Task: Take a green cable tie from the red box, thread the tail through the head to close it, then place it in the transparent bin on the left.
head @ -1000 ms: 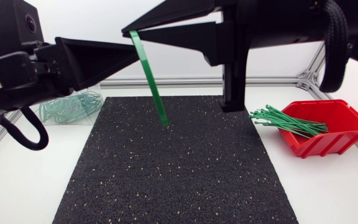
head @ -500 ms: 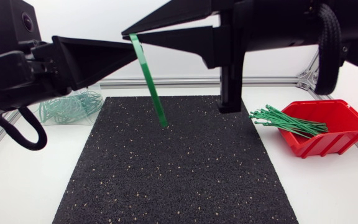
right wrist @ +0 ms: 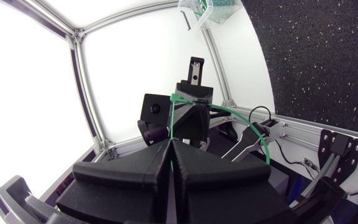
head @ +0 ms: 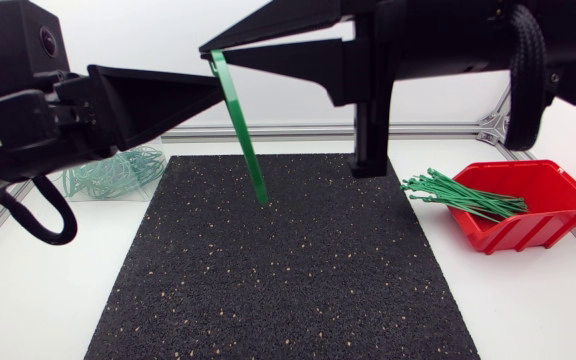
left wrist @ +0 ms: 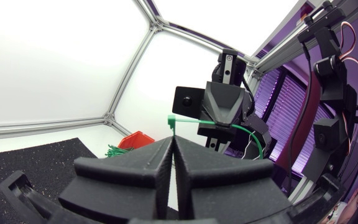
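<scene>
A green cable tie (head: 243, 130) hangs high above the black mat (head: 288, 280), its tail pointing down. My right gripper (head: 206, 50) is shut on the strap near its upper end. My left gripper (head: 220, 92) meets it from the other side, shut on the strap just below. In the left wrist view the tie's head (left wrist: 172, 120) sticks out past my left gripper (left wrist: 171, 138). In the right wrist view the strap (right wrist: 173, 118) runs ahead from my right gripper (right wrist: 171, 142). The red box (head: 543, 205) holds several green ties (head: 463, 195). The transparent bin (head: 113, 172) holds closed ties.
An aluminium frame rail (head: 268, 133) runs along the table's far edge. The red box stands at the mat's right side and the bin at its far left corner.
Both grippers and the tie's upper end have hardly moved. The grips look unchanged and the tail still hangs over the same spot.
</scene>
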